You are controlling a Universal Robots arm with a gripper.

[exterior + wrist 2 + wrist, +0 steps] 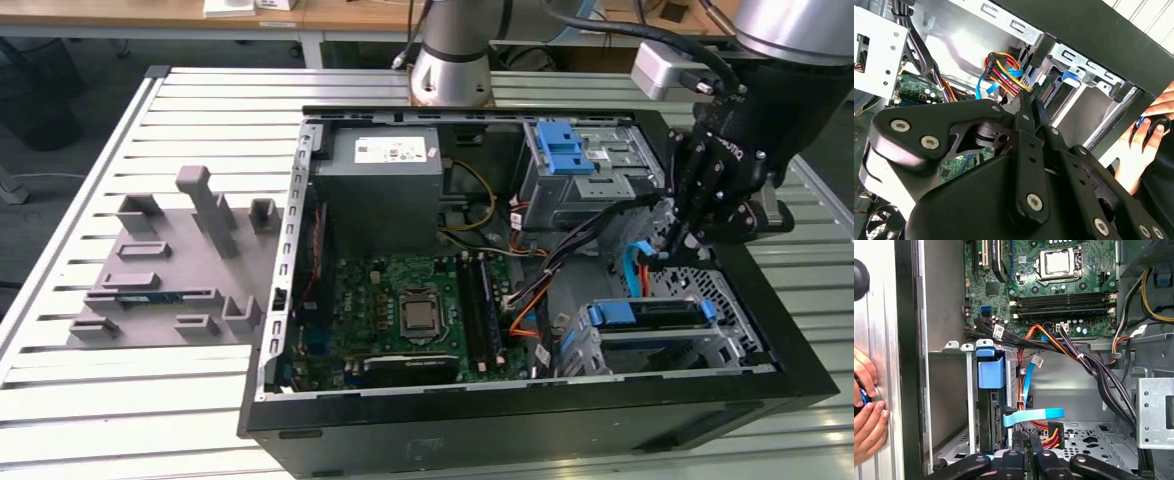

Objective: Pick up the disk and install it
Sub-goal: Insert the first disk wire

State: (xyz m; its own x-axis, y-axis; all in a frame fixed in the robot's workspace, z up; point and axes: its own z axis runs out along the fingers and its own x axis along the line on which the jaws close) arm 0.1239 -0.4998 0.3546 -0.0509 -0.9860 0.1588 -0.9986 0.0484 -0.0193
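Disk (650, 314) seated in the drive cage (741, 320) at a corner of the open case (534, 430). In the exterior view we see little more of it than its blue carrier frame, lying across the cage mouth. In the first wrist view the disk (990, 375) stands on edge inside the cage (949, 405), its blue carrier tab uppermost on a pale silver flank, with a dark connector edge below the tab. A flat blue cable (1034, 415) runs just beside that edge, and a bundle of red, orange and black wires (1051, 432) lies close by.

The gripper (681, 245) hangs over the cage, beside the disk and not touching it. In both wrist views we find its fingers (1026, 107) clenched together with something thin between them, and the fingertips (1019, 440) point down beside the cage.

The exterior view takes in the motherboard (414, 310) and the grey power supply (387, 165) beyond the cage, and a grey fixture plate (167, 270) on the table (80, 400), well apart from the cage. Both wrist views add a person's hand (866, 410) resting on the table just outside the case wall next to the cage. In the second wrist view that hand (1149, 135) covers a small dark object.
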